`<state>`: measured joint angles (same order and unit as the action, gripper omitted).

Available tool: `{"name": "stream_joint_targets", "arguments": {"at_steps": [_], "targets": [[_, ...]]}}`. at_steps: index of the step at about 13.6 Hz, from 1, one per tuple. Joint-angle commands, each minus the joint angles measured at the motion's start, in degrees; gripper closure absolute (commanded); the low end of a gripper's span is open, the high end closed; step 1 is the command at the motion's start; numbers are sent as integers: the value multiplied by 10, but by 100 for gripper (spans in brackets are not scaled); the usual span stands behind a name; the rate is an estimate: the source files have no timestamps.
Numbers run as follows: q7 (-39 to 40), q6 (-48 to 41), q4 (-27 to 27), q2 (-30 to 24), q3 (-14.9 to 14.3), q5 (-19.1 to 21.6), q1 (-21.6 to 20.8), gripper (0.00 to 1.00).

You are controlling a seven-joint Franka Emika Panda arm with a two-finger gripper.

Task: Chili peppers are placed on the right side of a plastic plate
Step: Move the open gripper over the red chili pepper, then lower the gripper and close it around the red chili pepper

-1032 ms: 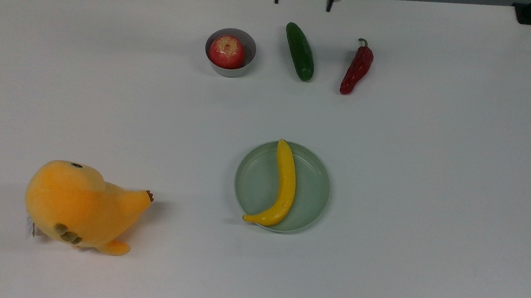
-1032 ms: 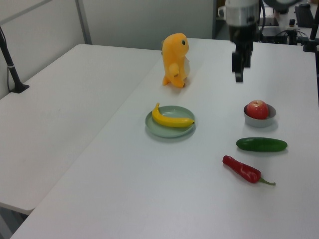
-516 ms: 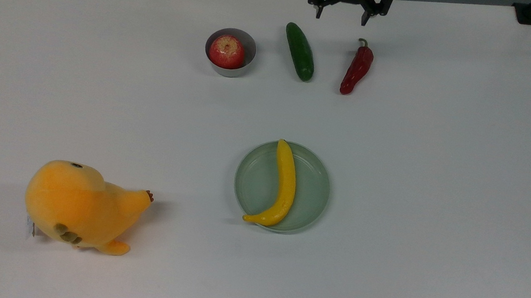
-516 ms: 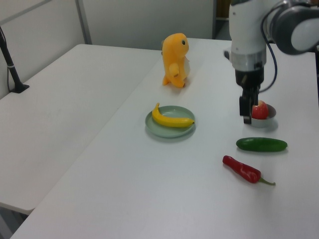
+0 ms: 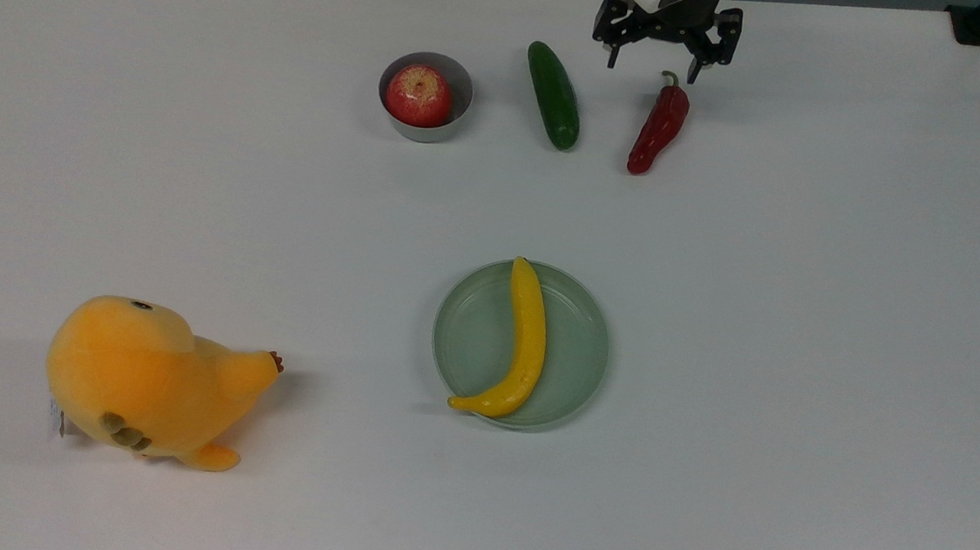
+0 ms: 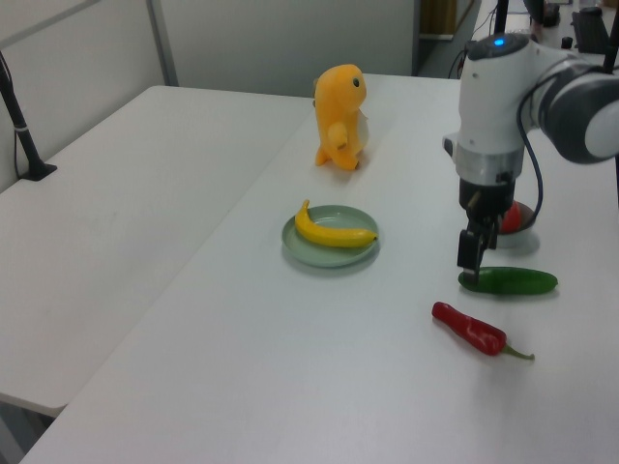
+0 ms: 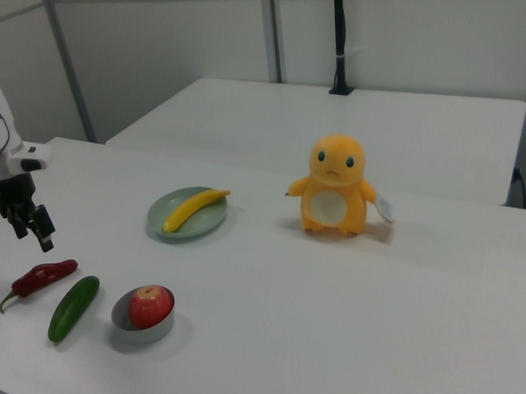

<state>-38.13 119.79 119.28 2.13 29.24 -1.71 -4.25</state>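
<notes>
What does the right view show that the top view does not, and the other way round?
The right view adds the front of the orange plush toy, with its eyes and pale belly, and a second white table behind it with a black pole. The top view adds a look from above at the black gripper, fingers apart, near the green stem of the glossy dark-red chili. Both share the yellow banana on the pale green plastic plate, the dark green cucumber and the red apple in the small grey bowl.
</notes>
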Motion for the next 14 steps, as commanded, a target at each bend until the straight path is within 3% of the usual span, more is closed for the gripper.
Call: {"name": "stream_joint_targets", "arguments": {"at_steps": [1,14], "targets": [[-42,64,23,23,-1,6,-17,0],[-73,119,25,98,-1,-24,-29,3]]}}
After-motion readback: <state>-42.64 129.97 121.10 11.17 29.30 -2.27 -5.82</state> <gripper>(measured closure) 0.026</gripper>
